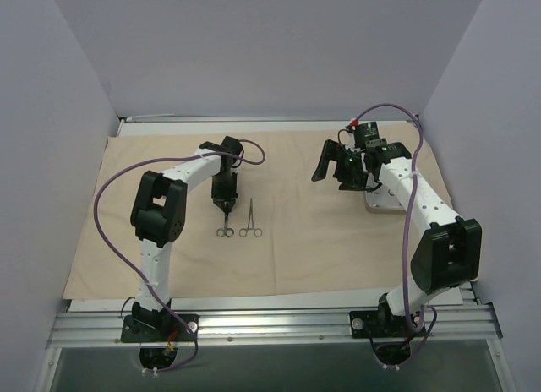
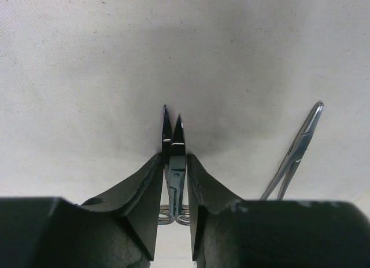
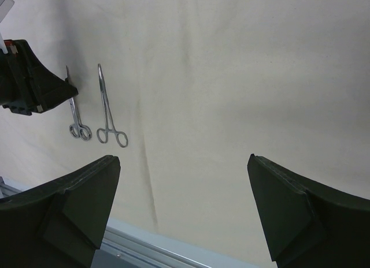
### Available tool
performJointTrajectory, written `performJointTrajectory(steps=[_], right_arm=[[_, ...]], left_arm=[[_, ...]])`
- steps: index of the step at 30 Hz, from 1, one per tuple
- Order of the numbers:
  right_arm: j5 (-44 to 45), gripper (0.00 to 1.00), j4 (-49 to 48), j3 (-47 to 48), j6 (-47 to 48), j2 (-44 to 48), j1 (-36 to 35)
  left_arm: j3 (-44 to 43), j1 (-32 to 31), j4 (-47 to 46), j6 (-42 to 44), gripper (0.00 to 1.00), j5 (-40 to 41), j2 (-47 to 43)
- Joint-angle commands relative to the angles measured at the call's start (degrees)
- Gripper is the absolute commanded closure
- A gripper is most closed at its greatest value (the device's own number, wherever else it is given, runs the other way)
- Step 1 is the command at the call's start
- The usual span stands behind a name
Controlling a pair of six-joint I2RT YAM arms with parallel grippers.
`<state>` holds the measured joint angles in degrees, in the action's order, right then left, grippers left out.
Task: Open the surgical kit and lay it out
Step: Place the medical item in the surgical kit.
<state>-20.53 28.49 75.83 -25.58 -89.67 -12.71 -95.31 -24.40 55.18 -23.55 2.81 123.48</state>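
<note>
A beige cloth wrap (image 1: 338,240) lies spread flat over the table, covering most of it. On its left half, two thin silver instruments lie side by side, tips pointing far and ring handles near: the silver scissors (image 2: 173,146) on the left and the longer ring-handled forceps (image 2: 298,149) just to their right, close but apart.

The left gripper (image 1: 225,206) is down over the scissors. Its black fingers (image 2: 147,193) stand close on either side of the blades, just above the finger rings. The gap on each side is so thin that I cannot tell whether they are pressing on the metal or only flanking it.

The right gripper (image 3: 183,161) hangs above the bare right half of the cloth with its jaws wide apart, holding nothing.

A small pale rectangular tray (image 1: 378,204) sits near the cloth's right edge, mostly hidden under the right arm.
</note>
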Motion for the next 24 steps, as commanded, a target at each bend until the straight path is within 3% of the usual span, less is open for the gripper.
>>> performJointTrajectory(steps=[1,15,22,24], right_arm=[[-0.8,0.0,0.3,-0.7,0.5,1.4,0.4],[-1.2,0.0,-0.1,-1.6,0.5,1.6,0.5],[-1.1,0.0,-0.5,-1.2,1.1,1.5,0.5],[-0.8,0.0,-0.3,-0.9,1.5,1.2,0.6]], left_arm=[[-1.4,-0.3,-0.2,-0.6,0.69,-0.5,0.3],[-1.7,-0.3,-0.4,-0.3,0.72,-0.2,0.3],[-1.7,-0.2,0.0,-0.1,0.49,1.0,-1.1],[-1.9,-0.2,0.5,0.1,0.47,1.3,-2.4]])
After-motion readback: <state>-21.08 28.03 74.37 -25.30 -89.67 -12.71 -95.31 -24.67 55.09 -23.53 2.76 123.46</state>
